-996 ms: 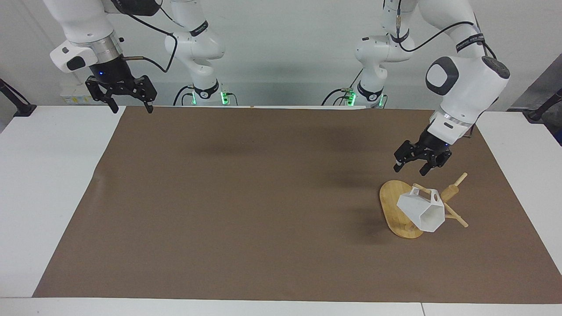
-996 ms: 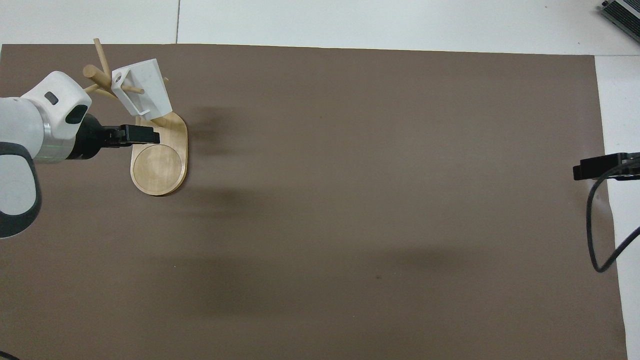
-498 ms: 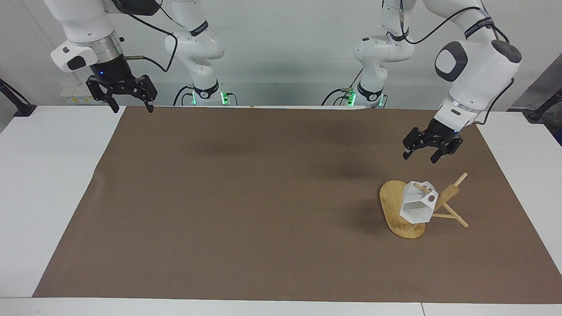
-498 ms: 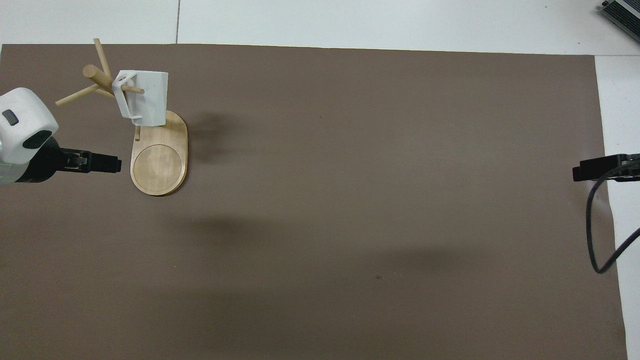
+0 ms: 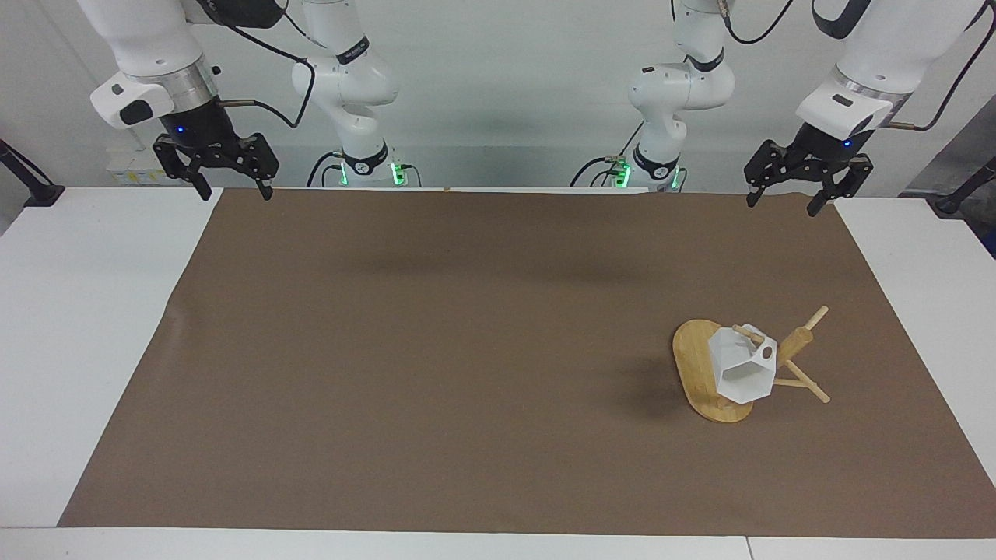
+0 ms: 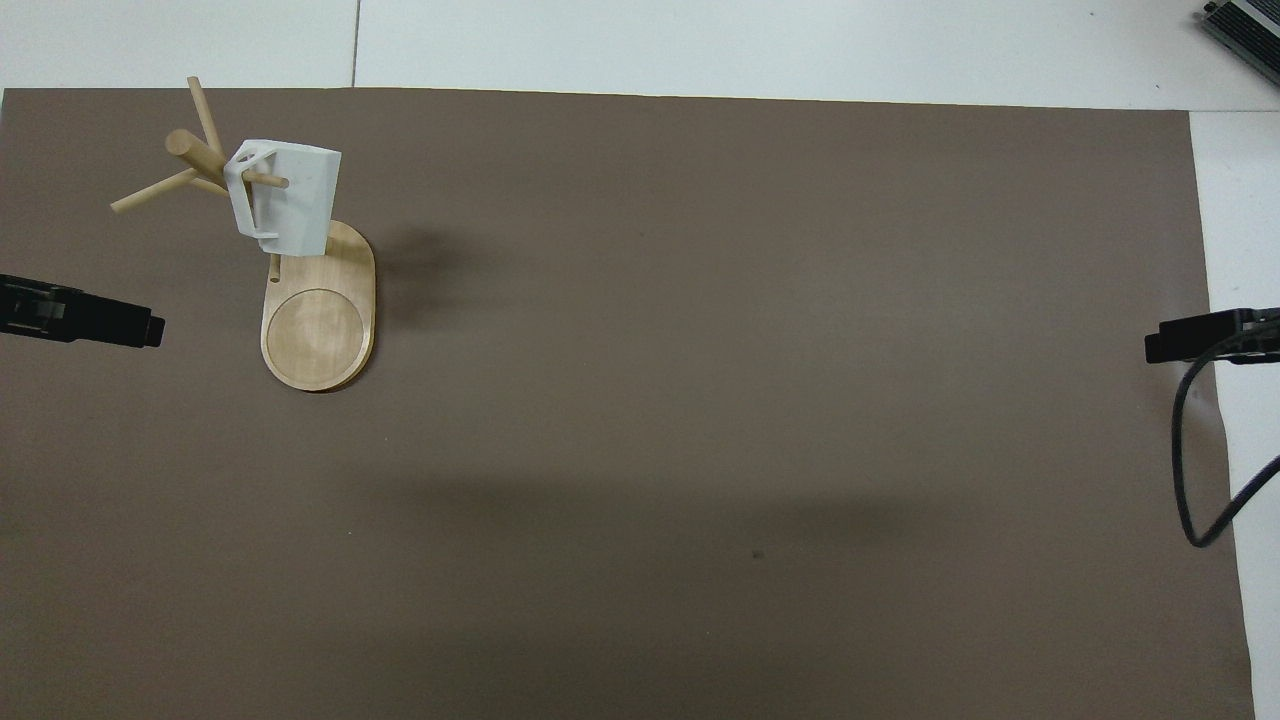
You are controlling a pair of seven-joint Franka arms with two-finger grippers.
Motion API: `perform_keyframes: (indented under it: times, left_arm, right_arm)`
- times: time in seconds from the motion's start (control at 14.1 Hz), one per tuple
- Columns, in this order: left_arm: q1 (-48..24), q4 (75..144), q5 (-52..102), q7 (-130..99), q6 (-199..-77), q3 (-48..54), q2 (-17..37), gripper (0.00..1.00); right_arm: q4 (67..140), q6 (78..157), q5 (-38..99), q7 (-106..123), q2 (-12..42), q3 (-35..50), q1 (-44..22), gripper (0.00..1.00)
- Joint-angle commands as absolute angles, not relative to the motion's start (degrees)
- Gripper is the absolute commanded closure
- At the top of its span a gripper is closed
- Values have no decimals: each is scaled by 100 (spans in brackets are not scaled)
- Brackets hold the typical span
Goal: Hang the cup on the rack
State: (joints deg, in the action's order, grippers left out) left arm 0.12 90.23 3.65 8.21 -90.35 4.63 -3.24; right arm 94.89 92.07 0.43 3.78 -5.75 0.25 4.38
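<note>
The white faceted cup (image 5: pixel 743 367) hangs by its handle on a peg of the bamboo rack (image 5: pixel 795 342), mouth tilted down over the rack's oval base (image 5: pixel 691 356). The rack stands toward the left arm's end of the table. In the overhead view the cup (image 6: pixel 295 200) covers the peg above the base (image 6: pixel 318 330). My left gripper (image 5: pixel 782 204) is open and empty, raised over the mat's edge at the robots' end, well apart from the rack; its tip shows in the overhead view (image 6: pixel 140 328). My right gripper (image 5: pixel 235 192) is open and empty, waiting over the mat's corner at its own end (image 6: pixel 1165 345).
A brown mat (image 5: pixel 467 350) covers most of the white table (image 5: pixel 85 311). A black cable (image 6: pixel 1190 480) hangs from the right arm near the mat's edge. A grey device (image 6: pixel 1245 25) sits at a table corner farthest from the robots.
My left gripper has risen and drawn back from beside the rack to the mat's edge by the robots. The cup has swung and settled on the peg. The right arm has not moved.
</note>
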Motion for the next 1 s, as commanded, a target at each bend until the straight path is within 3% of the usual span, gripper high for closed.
perform_keyframes:
  times: [0.0,0.57,0.92]
  left_arm:
    - [-9,8570,255,888,-8816,466,-53,0]
    - [-70,8437,246,879,-8429,475,0,0]
    - [-729,8455,44,826,-8358,28,-132,0]
  right_arm:
    - [9659,9211,167,466,-729,53,536,0]
    - [9659,9211,167,466,-729,53,527,0]
    - [9659,9211,158,475,-729,53,527,0]
